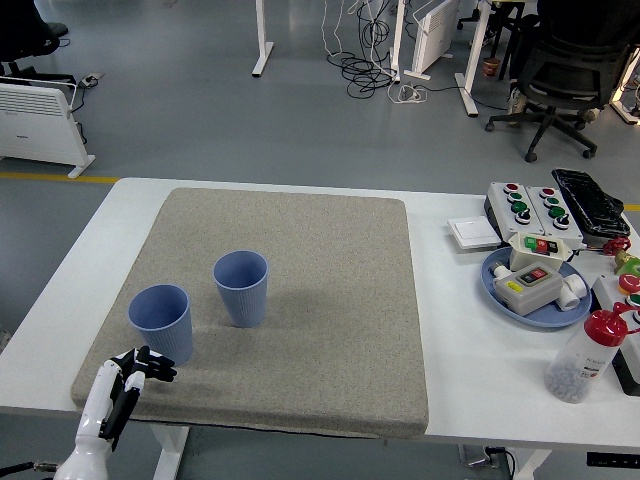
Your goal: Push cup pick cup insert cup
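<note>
Head view: two blue cups stand upright on a grey mat [300, 300] that covers most of the white counter [450, 370]. The left cup [161, 322] sits near the mat's 8 o'clock corner; the right cup [241, 287] stands just beside it toward 2 o'clock, the two apart and both mouth-up. The left hand [118, 385] comes in at the lower left, over the mat's near edge at 6 o'clock from the left cup, close to its base but not touching it. Its black-tipped fingers [150, 362] are loosely bent and hold nothing. On the counter's right side, at 3 o'clock from the mat, lie a blue plate [500, 290] carrying white plastic containers, button boxes behind it, and a clear bottle [583, 356] with a red cap
</note>
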You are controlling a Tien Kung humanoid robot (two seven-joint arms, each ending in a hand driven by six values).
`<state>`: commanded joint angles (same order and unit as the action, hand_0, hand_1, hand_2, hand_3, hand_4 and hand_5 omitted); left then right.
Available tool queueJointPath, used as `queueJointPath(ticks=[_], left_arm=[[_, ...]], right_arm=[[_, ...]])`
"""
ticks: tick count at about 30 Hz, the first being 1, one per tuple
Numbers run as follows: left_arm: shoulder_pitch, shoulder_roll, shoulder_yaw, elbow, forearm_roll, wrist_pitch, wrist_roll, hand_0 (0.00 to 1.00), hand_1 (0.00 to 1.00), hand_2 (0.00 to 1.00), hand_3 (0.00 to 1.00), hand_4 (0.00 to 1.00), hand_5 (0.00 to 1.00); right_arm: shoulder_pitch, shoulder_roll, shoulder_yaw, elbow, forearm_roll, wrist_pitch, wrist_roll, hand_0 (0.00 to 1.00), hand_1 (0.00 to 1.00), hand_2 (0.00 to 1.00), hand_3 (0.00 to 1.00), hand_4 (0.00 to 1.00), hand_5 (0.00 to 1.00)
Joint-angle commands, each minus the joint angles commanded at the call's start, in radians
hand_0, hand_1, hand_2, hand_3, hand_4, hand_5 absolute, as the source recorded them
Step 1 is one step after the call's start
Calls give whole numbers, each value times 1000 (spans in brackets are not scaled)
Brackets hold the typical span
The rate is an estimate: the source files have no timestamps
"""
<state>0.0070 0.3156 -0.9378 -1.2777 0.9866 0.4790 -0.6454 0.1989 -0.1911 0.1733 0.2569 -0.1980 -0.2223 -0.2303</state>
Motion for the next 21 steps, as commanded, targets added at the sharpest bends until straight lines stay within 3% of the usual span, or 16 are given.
queueJointPath(ticks=[12, 21], left_arm=[[-58, -28, 10, 78, -12, -37, 0, 492, 410, 405, 412, 505, 998], [-98, -43, 21, 132, -14, -41, 0, 496, 413, 409, 415, 513, 998]], right_arm=[[-10, 5, 13, 1, -23, 1, -9, 703, 639, 653, 585, 78, 456], [-12, 6, 9, 1, -17, 1, -6, 703, 639, 653, 585, 78, 456]])
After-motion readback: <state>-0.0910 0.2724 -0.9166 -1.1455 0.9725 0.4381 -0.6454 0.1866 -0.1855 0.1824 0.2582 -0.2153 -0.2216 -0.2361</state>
